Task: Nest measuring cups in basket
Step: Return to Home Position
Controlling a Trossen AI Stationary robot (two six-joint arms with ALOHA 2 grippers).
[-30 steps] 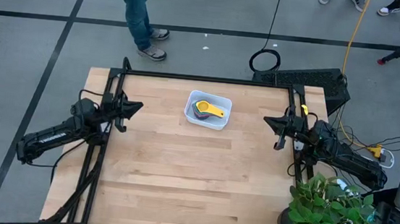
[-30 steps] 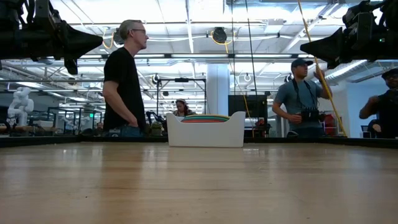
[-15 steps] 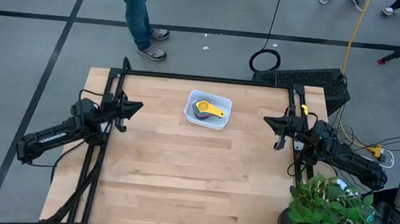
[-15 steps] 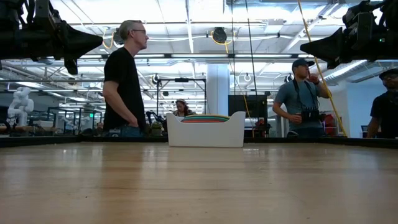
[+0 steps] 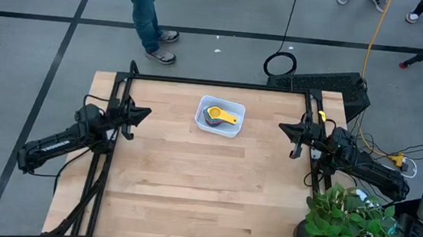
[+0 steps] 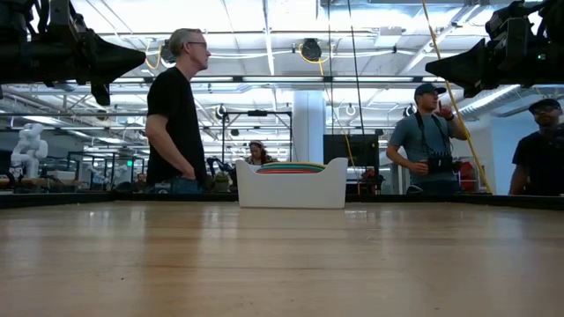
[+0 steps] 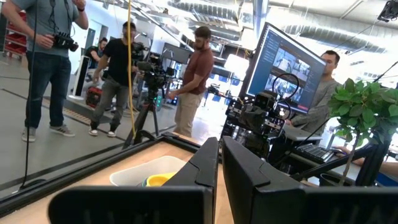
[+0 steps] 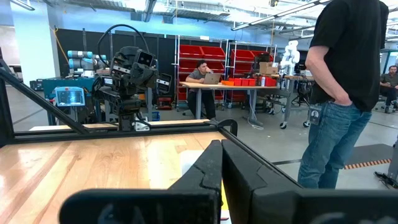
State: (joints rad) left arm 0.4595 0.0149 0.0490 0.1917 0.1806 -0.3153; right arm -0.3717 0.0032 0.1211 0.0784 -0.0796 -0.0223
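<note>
The white basket point(image 5: 221, 116) rests on its base on the table's far middle, also seen in the low view point(image 6: 292, 187). Inside it the measuring cups point(image 5: 218, 117) sit stacked one in another, a yellow one on top with its handle pointing right; their coloured rims point(image 6: 292, 167) show above the basket's wall. My left gripper point(image 5: 147, 114) hovers shut above the table's left edge, well left of the basket. My right gripper point(image 5: 281, 127) hovers shut above the right edge, well right of it. Both hold nothing. In the left wrist view the basket point(image 7: 143, 172) shows past the shut fingers.
A potted green plant point(image 5: 348, 226) stands at the table's near right corner. A black frame point(image 5: 222, 83) runs along the far edge and both sides. A person point(image 6: 179, 114) stands just beyond the far edge; others stand farther back. Bare wood lies between basket and near edge.
</note>
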